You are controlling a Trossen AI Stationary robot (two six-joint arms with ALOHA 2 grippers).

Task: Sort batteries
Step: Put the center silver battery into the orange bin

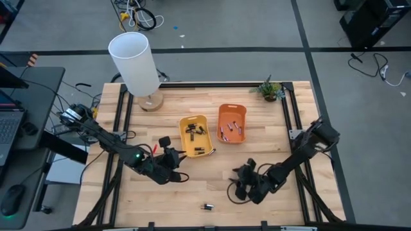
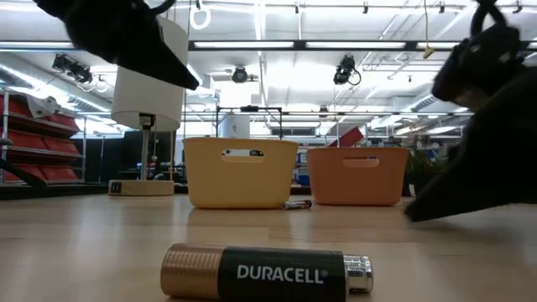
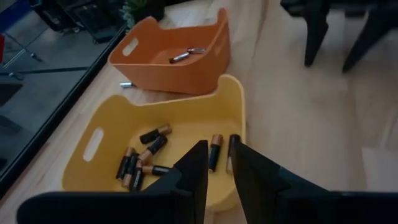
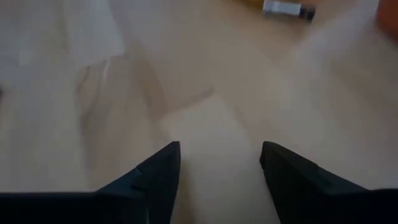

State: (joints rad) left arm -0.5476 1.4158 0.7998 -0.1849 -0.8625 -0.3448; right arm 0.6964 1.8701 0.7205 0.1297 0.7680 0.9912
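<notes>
Several dark, copper-topped batteries (image 3: 140,165) lie in the yellow tray (image 1: 194,136). A few more batteries (image 3: 183,55) lie in the orange tray (image 1: 232,123) to its right. One battery (image 1: 207,206) lies on its side on the bare table near the front edge and fills the foreground of the low view (image 2: 256,273). A silvery battery (image 2: 298,204) lies on the table between the trays. My left gripper (image 3: 219,155) hovers over the yellow tray's near rim, its fingers a narrow gap apart with nothing between them. My right gripper (image 4: 221,165) stands open, low over bare wood, to the right of and beyond the loose battery.
A white-shaded lamp (image 1: 136,64) stands at the table's far left and a small plant (image 1: 270,88) at the far right. Black frame rails run along the table's sides. Bare wood lies between the two arms, in front of the trays.
</notes>
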